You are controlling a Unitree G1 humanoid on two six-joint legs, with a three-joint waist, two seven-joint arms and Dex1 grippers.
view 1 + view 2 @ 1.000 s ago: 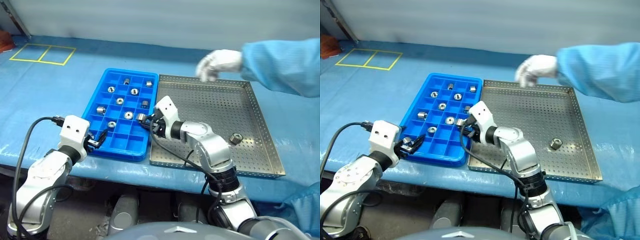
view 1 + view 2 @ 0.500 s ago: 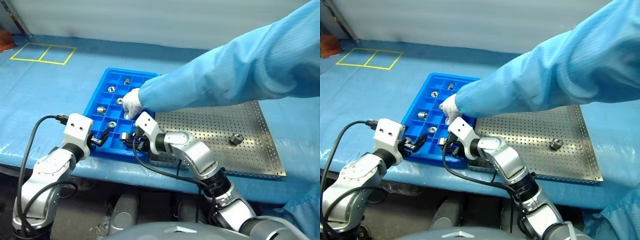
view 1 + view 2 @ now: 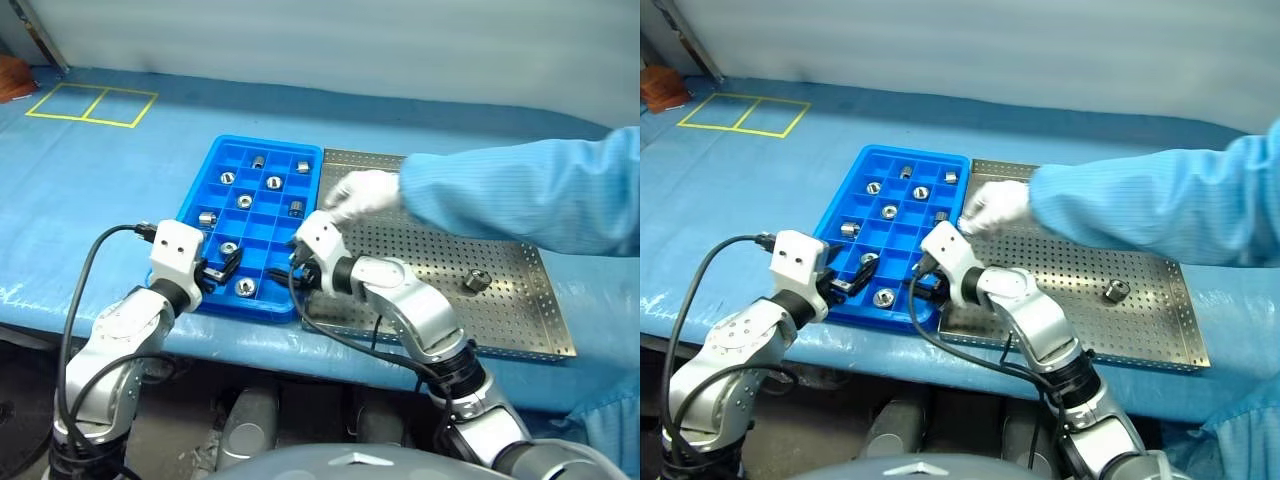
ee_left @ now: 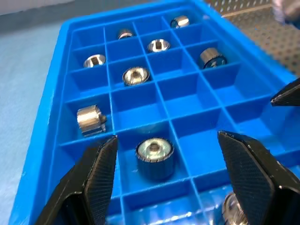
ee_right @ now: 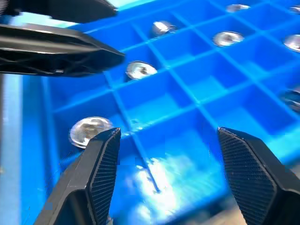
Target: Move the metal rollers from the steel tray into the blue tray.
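Metal rollers point(image 3: 245, 287): most sit one to a compartment in the blue tray, several in the far rows, one lying on its side by the left wall, two in the near rows; some stand with the hollow centre up.
Last roller point(image 3: 474, 280): lies alone on the perforated floor of the steel tray, toward its right side, well apart from both grippers.
Blue tray point(image 3: 196, 195): rests on the blue table cover, its long right edge just beside the steel tray's left rim.
Steel tray point(image 3: 520, 335): lies flat to the right of the blue tray, floor bare apart from the one roller.
Right gripper point(image 3: 292, 272): hangs over the near right corner of the blue tray, fingers spread wide with nothing between them; the compartment under it holds no roller.
Left gripper point(image 3: 226, 268): hovers over the near left compartments, fingers parted and holding nothing, a roller in the cell below.
Person's gloved hand point(image 3: 362, 193): white glove on a light blue sleeve, reaching in from the right over the steel tray's far left corner, close to the blue tray's edge.
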